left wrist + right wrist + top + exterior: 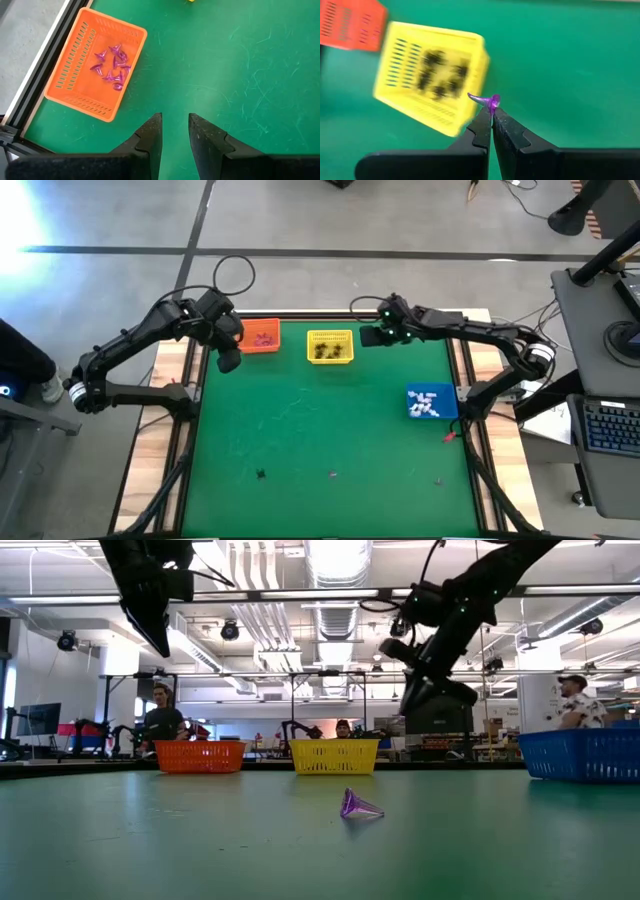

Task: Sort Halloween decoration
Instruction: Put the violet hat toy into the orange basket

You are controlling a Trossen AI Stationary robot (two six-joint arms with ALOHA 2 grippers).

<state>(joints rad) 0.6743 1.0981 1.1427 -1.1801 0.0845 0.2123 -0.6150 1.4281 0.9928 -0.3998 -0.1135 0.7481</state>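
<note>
My right gripper [492,114] hangs above the table just right of the yellow basket [330,346] and is shut on a small purple trinket [489,101]. Black trinkets [440,75] lie in that basket. My left gripper [175,130] is open and empty, raised over the green mat beside the orange basket [95,65], which holds several purple trinkets [112,67]. The blue basket [432,402] holds white trinkets. Loose on the mat near the front edge are a black trinket [260,473], a purple one [358,806] lying on its side, and another small one [438,480]. My right gripper pinches the purple trinket by its wider end [493,104], between the very tips of its two fingers. The pointed end [471,95] sticks out sideways past the fingertips. The trinket is lifted clear of the table.
The three baskets stand along the far and right parts of the green mat [330,420]; its middle is bare. A red thing [450,436] lies at the mat's right edge. People [160,720] sit beyond the far edge. Wooden table borders flank the mat.
</note>
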